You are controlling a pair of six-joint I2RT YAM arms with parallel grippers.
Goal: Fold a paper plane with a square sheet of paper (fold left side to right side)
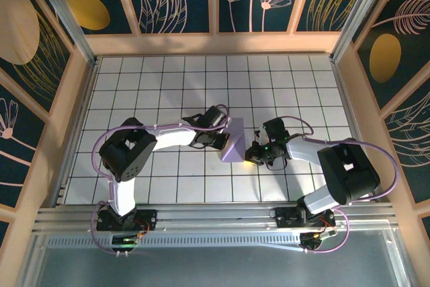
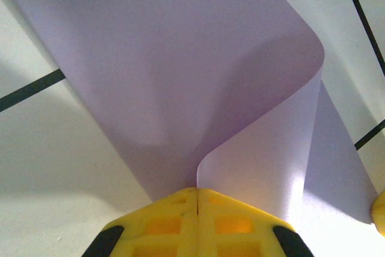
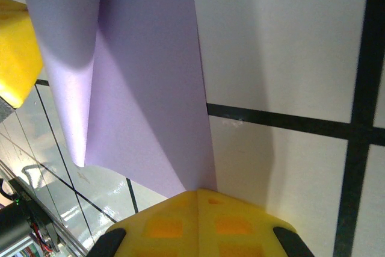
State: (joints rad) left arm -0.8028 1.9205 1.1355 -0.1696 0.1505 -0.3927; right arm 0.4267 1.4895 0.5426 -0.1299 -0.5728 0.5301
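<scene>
The lavender square sheet of paper (image 1: pixel 234 144) lies mid-table between my two grippers, its left part lifted and curling over toward the right. My left gripper (image 1: pixel 222 140) is shut on that raised edge. In the left wrist view the paper (image 2: pixel 180 58) runs straight into the closed yellow jaws of the left gripper (image 2: pixel 197 192). My right gripper (image 1: pixel 253 155) is shut at the sheet's near right corner. In the right wrist view the right gripper (image 3: pixel 197 194) has its tips on the flat paper (image 3: pixel 144 88); whether the corner is pinched or just pressed down is unclear.
White tiles with black grid lines (image 1: pixel 168 85) cover the table, which is walled by wooden rails (image 1: pixel 215 44) at the back and sides. A yellow fingertip (image 3: pixel 15 52) of the left gripper shows at the left edge of the right wrist view.
</scene>
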